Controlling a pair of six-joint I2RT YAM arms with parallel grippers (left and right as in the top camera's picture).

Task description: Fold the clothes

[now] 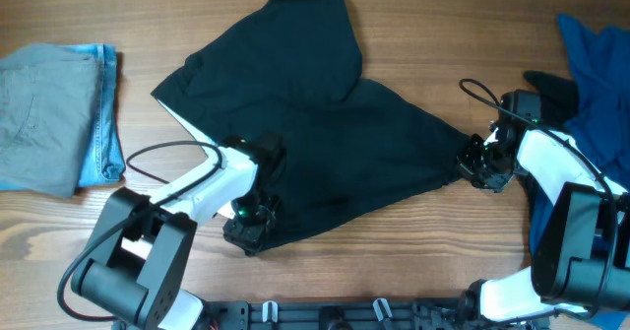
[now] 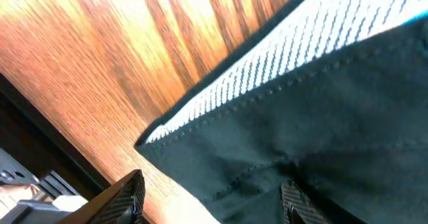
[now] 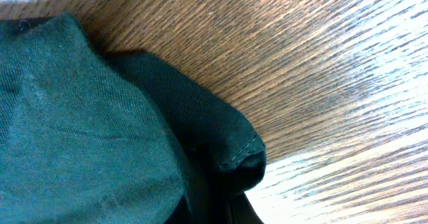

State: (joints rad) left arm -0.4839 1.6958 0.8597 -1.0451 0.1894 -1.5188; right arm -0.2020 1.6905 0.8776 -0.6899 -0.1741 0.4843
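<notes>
**Item 1. Black garment (image 1: 315,133).** It lies at mid-table, spread loosely and not yet squared. One lobe is bunched toward the far edge, and a long corner is drawn out to your right. In the left wrist view, the left edge (image 2: 267,117) is turned to show a pale striped underside.

**Item 2. Right gripper (image 1: 479,163).** The jaws are pressed together at the garment's right-hand corner. The right wrist view shows that corner (image 3: 244,160) rolled up against the jaws, so it appears pinched. The likely purpose is to anchor this end, so the cloth can be tensioned or lifted evenly.

**Item 3. Left gripper (image 1: 248,227).** It sits at the near-left hem with its fingers (image 2: 130,194) spread either side of the stitched edge. Cloth lies between them and is not yet clamped. You probably want a matching hold here before any fold is carried over.

**Item 4. Surroundings.**
- The grey garment (image 1: 39,113) is folded at the far left, on top of a light blue garment (image 1: 106,103). Both lie well apart from the work.
- The royal blue garment (image 1: 591,64) is heaped at the right edge, just beside the right arm.
- The bare wooden table (image 1: 443,34) lies beyond the black garment.

**Item 5. Obstructions.** Nothing lies on the black garment. Watch the royal blue heap, because it crowds your right arm's outward swing.
</notes>
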